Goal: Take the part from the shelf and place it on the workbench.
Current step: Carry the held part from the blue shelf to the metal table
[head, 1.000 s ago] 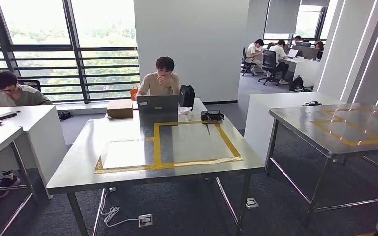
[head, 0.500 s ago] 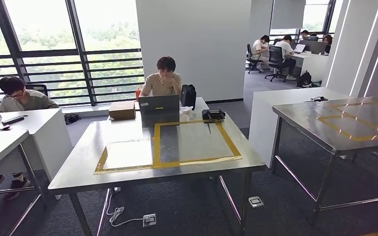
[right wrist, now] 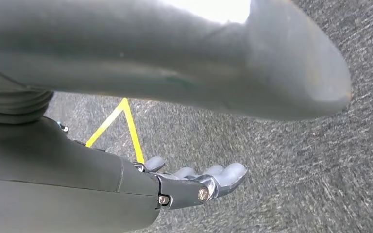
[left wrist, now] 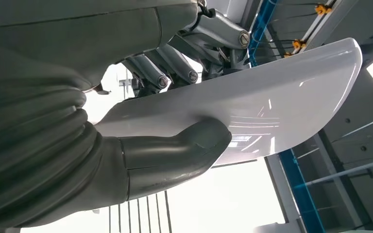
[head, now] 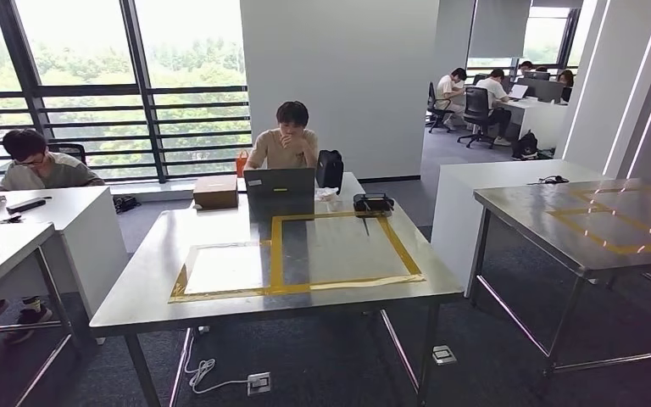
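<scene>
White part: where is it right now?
In the left wrist view, the white part is held by the left hand, thumb pressed on one face, fingers on the other.

You've got big windows [head: 136, 85] w/ daylight, grey carpet floor [head: 322, 356], steel counter [head: 136, 292] centre, white pillar [head: 339, 76] behind.

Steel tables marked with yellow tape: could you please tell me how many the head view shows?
2. One steel table stands straight ahead, with a laptop at its far edge. The other steel table stands to the right, partly cut off by the frame.
</scene>
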Controlling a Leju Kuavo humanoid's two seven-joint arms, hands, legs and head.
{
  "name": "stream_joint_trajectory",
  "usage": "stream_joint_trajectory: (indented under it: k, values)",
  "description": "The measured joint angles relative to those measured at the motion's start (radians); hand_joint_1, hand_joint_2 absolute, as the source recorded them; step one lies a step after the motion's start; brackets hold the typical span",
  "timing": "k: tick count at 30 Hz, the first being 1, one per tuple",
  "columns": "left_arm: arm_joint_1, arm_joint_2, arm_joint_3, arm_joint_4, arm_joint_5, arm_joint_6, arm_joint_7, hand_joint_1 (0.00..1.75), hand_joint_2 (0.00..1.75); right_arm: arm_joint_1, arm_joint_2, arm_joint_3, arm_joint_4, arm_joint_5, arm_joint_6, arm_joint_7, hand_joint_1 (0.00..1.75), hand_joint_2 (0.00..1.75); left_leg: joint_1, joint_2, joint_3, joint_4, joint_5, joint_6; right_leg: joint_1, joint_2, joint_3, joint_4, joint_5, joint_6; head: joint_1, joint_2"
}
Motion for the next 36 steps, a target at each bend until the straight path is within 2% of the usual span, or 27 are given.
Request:
stream_joint_trajectory:
  k: [1, 2, 4, 5, 6, 8, 10, 11, 13, 15, 17, 18, 19, 21, 22, 23, 24, 25, 26, 27, 28, 29, 30, 32, 33, 34, 36]
  values:
    - [0.004, 0.0, 0.0, 0.0, 0.0, 0.001, 0.0, 1.75, 1.75, 0.002, -0.001, 0.0, 0.0, 0.0, 0.0, 0.0, 0.0, 0.0, 0.003, -0.001, 0.003, 0.004, -0.005, -0.004, -0.002, 0.0, -0.013, 0.013, 0.002, 0.003, 0.0, 0.0]
    - [0.006, -0.001, 0.0, 0.0, 0.0, 0.002, 0.0, 1.75, 1.75, 0.004, -0.002, 0.0, 0.0, 0.0, -0.001, 0.0, 0.0, 0.0, 0.007, -0.003, 0.009, 0.008, -0.011, -0.009, -0.004, 0.0, -0.006, -0.011, 0.025, 0.007, 0.0, 0.0]
    - [0.008, -0.001, 0.0, 0.0, 0.0, 0.004, -0.001, 1.75, 1.75, 0.008, -0.004, 0.0, 0.0, 0.001, -0.001, -0.002, 0.0, 0.0, 0.016, -0.007, 0.02, 0.019, -0.027, -0.026, -0.009, 0.003, 0.045, -0.127, 0.093, 0.016, 0.0, 0.0]
    - [0.008, -0.001, 0.0, -0.001, 0.0, 0.006, -0.001, 1.75, 1.75, 0.009, -0.004, 0.0, 0.0, 0.003, 0.0, -0.005, 0.0, 0.0, 0.018, -0.007, 0.024, 0.025, -0.035, -0.036, -0.009, 0.005, 0.067, -0.179, 0.104, 0.013, 0.0, 0.0]
    - [0.01, 0.0, 0.0, -0.003, 0.0, 0.009, -0.003, 1.75, 1.75, 0.01, -0.004, 0.0, 0.001, 0.004, 0.001, -0.007, 0.0, 0.0, 0.018, -0.008, 0.024, 0.027, -0.043, -0.045, -0.008, 0.006, 0.082, -0.21, 0.104, 0.006, 0.0, 0.0]
    - [0.017, 0.001, 0.0, -0.008, 0.0, 0.015, -0.008, 1.75, 1.75, 0.011, -0.003, 0.0, 0.001, 0.007, 0.004, -0.011, 0.0, 0.0, 0.016, -0.008, 0.034, 0.03, -0.052, -0.059, -0.005, 0.004, 0.093, -0.221, 0.081, -0.022, 0.0, 0.0]
    - [0.028, 0.001, 0.001, -0.014, 0.001, 0.02, -0.013, 1.75, 1.75, 0.014, -0.003, 0.0, 0.001, 0.009, 0.004, -0.012, 0.0, 0.0, 0.017, -0.003, 0.032, 0.058, -0.044, -0.069, -0.006, 0.0, 0.115, -0.223, 0.073, -0.044, -0.002, 0.001]
    - [0.033, 0.002, 0.002, -0.017, 0.002, 0.022, -0.015, 1.75, 1.75, 0.016, -0.003, 0.0, 0.001, 0.01, 0.004, -0.012, 0.0, 0.0, 0.016, 0.005, 0.01, 0.096, -0.034, -0.071, -0.005, -0.001, 0.13, -0.227, 0.065, -0.052, -0.003, 0.001]
    - [0.043, 0.002, 0.002, -0.022, 0.004, 0.024, -0.017, 1.75, 1.75, 0.018, -0.004, 0.0, 0.001, 0.012, 0.004, -0.013, 0.0, 0.0, 0.012, 0.022, -0.071, 0.214, -0.033, -0.07, -0.002, -0.003, 0.167, -0.24, 0.046, -0.063, -0.007, 0.001]
    - [0.054, 0.001, 0.002, -0.024, 0.006, 0.024, -0.019, 1.75, 1.75, 0.019, -0.004, 0.0, 0.001, 0.013, 0.004, -0.012, 0.0, 0.0, 0.004, 0.028, -0.165, 0.308, -0.08, -0.064, 0.003, -0.004, 0.208, -0.256, 0.023, -0.066, -0.008, 0.001]
    - [0.066, 0.0, 0.002, -0.024, 0.006, 0.025, -0.022, 1.75, 1.75, 0.02, -0.004, 0.0, 0.001, 0.015, 0.004, -0.012, 0.0, 0.0, -0.004, 0.028, -0.219, 0.307, -0.123, -0.051, 0.008, -0.005, 0.261, -0.274, -0.003, -0.068, -0.009, 0.0]
    - [0.07, 0.0, 0.002, -0.024, 0.006, 0.025, -0.024, 1.75, 1.75, 0.021, -0.004, 0.0, 0.001, 0.015, 0.004, -0.012, 0.0, 0.0, -0.009, 0.028, -0.229, 0.269, -0.117, -0.041, 0.011, -0.005, 0.29, -0.284, -0.019, -0.068, -0.009, 0.0]
    - [0.074, 0.0, 0.002, -0.025, 0.006, 0.026, -0.025, 1.75, 1.75, 0.023, -0.004, 0.0, 0.001, 0.015, 0.003, -0.011, 0.0, 0.0, -0.016, 0.03, -0.232, 0.211, -0.071, -0.028, 0.012, -0.006, 0.317, -0.294, -0.035, -0.069, -0.009, 0.0]
    - [0.082, -0.002, 0.003, -0.026, 0.006, 0.026, -0.026, 1.75, 1.75, 0.023, -0.002, 0.0, 0.002, 0.014, 0.002, -0.01, 0.0, 0.0, -0.035, 0.033, -0.228, 0.088, 0.093, -0.005, 0.017, -0.008, 0.367, -0.31, -0.072, -0.065, -0.011, 0.0]
    - [0.085, -0.002, 0.003, -0.027, 0.007, 0.026, -0.026, 1.75, 1.75, 0.022, -0.002, 0.0, 0.002, 0.013, 0.001, -0.009, 0.0, 0.0, -0.043, 0.033, -0.222, 0.053, 0.154, 0.002, 0.019, -0.01, 0.391, -0.321, -0.09, -0.062, -0.011, 0.0]
    - [0.086, -0.002, 0.004, -0.028, 0.008, 0.026, -0.027, 1.75, 1.75, 0.019, -0.002, 0.0, 0.003, 0.011, 0.001, -0.008, 0.0, 0.0, -0.046, 0.03, -0.213, 0.04, 0.176, 0.006, 0.023, -0.011, 0.415, -0.325, -0.097, -0.056, -0.011, 0.0]
    - [0.083, -0.002, 0.004, -0.03, 0.01, 0.026, -0.027, 1.75, 1.75, 0.016, -0.003, -0.001, 0.002, 0.009, 0.0, -0.008, 0.0, 0.0, -0.046, 0.025, -0.198, 0.046, 0.162, 0.01, 0.025, -0.012, 0.426, -0.315, -0.09, -0.051, -0.012, 0.0]
    - [0.078, -0.002, 0.004, -0.032, 0.011, 0.025, -0.028, 1.75, 1.75, 0.011, -0.005, -0.001, 0.002, 0.008, -0.001, -0.007, 0.0, 0.0, -0.043, 0.021, -0.182, 0.048, 0.141, 0.014, 0.026, -0.011, 0.418, -0.275, -0.069, -0.047, -0.01, 0.0]
    - [0.073, -0.002, 0.004, -0.034, 0.012, 0.025, -0.029, 1.75, 1.75, 0.005, -0.007, -0.001, 0.002, 0.006, -0.002, -0.007, 0.0, 0.0, -0.04, 0.018, -0.163, 0.048, 0.122, 0.019, 0.027, -0.01, 0.384, -0.204, -0.038, -0.041, -0.01, 0.0]
    - [0.069, -0.002, 0.004, -0.034, 0.012, 0.025, -0.029, 1.75, 1.75, 0.0, -0.008, 0.0, 0.002, 0.005, -0.003, -0.007, 0.0, 0.0, -0.038, 0.017, -0.142, 0.045, 0.105, 0.025, 0.026, -0.009, 0.327, -0.117, -0.018, -0.036, -0.009, 0.0]
    - [0.067, -0.003, 0.004, -0.033, 0.012, 0.025, -0.029, 1.75, 1.75, -0.003, -0.008, 0.0, 0.002, 0.004, -0.003, -0.007, 0.0, 0.0, -0.036, 0.017, -0.121, 0.041, 0.087, 0.03, 0.024, -0.007, 0.261, -0.035, -0.02, -0.031, -0.008, 0.001]
    - [0.065, -0.004, 0.003, -0.031, 0.012, 0.025, -0.029, 1.75, 1.75, -0.004, -0.009, 0.0, 0.002, 0.003, -0.003, -0.006, 0.0, 0.0, -0.035, 0.017, -0.098, 0.038, 0.068, 0.033, 0.024, -0.007, 0.196, 0.023, -0.046, -0.026, -0.008, 0.0]
    - [0.064, -0.006, 0.003, -0.028, 0.012, 0.025, -0.028, 1.75, 1.75, -0.001, -0.009, 0.0, 0.002, 0.002, -0.004, -0.005, 0.0, 0.0, -0.034, 0.015, -0.072, 0.035, 0.048, 0.036, 0.023, -0.006, 0.138, 0.054, -0.09, -0.022, -0.007, 0.001]
    - [0.061, -0.009, 0.002, -0.023, 0.012, 0.025, -0.029, 1.75, 1.75, 0.007, -0.01, -0.001, 0.002, -0.001, -0.004, -0.002, 0.0, 0.0, -0.034, 0.009, -0.015, 0.027, 0.006, 0.035, 0.022, -0.006, 0.05, 0.044, -0.175, -0.02, -0.006, 0.0]
    - [0.059, -0.012, 0.001, -0.02, 0.012, 0.025, -0.029, 1.75, 1.75, 0.011, -0.01, -0.001, 0.002, -0.002, -0.005, 0.0, 0.0, 0.0, -0.034, 0.006, 0.015, 0.025, -0.016, 0.034, 0.022, -0.006, 0.017, 0.012, -0.181, -0.023, -0.005, 0.0]
    - [0.057, -0.015, -0.001, -0.018, 0.011, 0.025, -0.029, 1.75, 1.75, 0.015, -0.011, -0.002, 0.002, -0.003, -0.005, 0.002, 0.0, 0.0, -0.034, 0.004, 0.041, 0.023, -0.038, 0.032, 0.024, -0.005, -0.01, -0.036, -0.141, -0.028, -0.004, 0.0]
    - [0.054, -0.022, -0.008, -0.01, 0.008, 0.025, -0.03, 1.75, 1.75, 0.023, -0.011, -0.006, 0.002, -0.006, -0.006, 0.005, 0.0, 0.0, -0.037, 0.0, 0.088, 0.024, -0.085, 0.028, 0.03, -0.001, -0.044, -0.157, 0.058, -0.043, -0.003, 0.0]
